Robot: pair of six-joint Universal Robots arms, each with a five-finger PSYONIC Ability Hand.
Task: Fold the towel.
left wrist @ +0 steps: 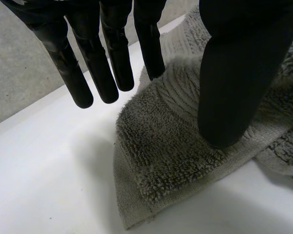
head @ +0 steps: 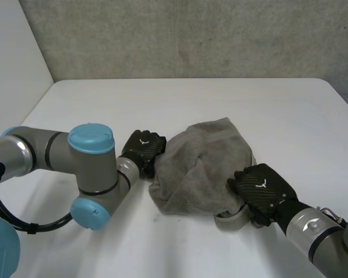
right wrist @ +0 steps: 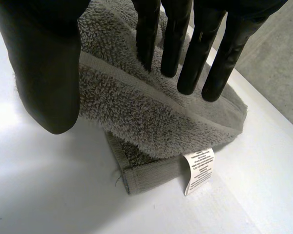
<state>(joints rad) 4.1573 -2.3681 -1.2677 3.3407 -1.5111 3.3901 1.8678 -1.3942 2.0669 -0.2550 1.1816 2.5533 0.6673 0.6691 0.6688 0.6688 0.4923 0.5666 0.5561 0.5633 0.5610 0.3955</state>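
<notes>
Hands both unclenched at a bunched towel, no grasp made.

Head view: left hand (head: 144, 147) sits at the left edge of the grey towel (head: 200, 168), which lies crumpled in the middle of the table (head: 267, 110); right hand (head: 261, 191) is at its near-right corner. Left wrist view: fingers (left wrist: 97, 73) straight, hanging over bare table just beside the towel's edge; thumb (left wrist: 229, 97) rests on the pile, nothing pinched. Right wrist view: fingers (right wrist: 194, 53) straight over a folded ridge, thumb (right wrist: 44, 78) beside it; a white label (right wrist: 199, 169) sticks out of the hem beyond the fingertips. Risk: layers are stacked, so closing here may catch one layer or several, skewing the fold.
</notes>
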